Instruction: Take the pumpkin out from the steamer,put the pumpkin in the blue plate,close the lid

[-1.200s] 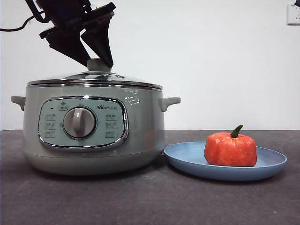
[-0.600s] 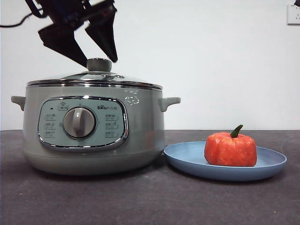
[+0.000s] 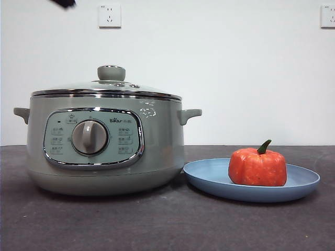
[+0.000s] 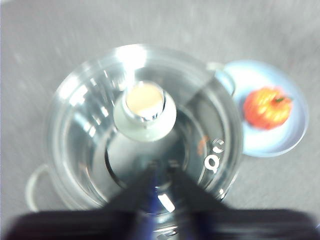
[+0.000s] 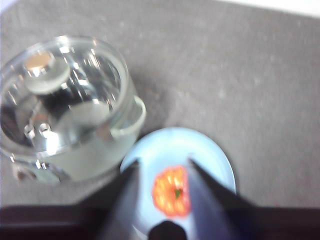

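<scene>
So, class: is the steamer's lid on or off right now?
On. The lid sits level on the steamer, its chrome rim flush all round, knob upright; no gripper touches it.

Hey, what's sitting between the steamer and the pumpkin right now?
Only the near rim of the blue plate and bare plate surface separate the steamer from the pumpkin, as the front view shows.

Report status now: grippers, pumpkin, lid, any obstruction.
Left gripper nearly closed above lid, holding nothing. Right gripper open above pumpkin on blue plate. Lid on steamer.
</scene>
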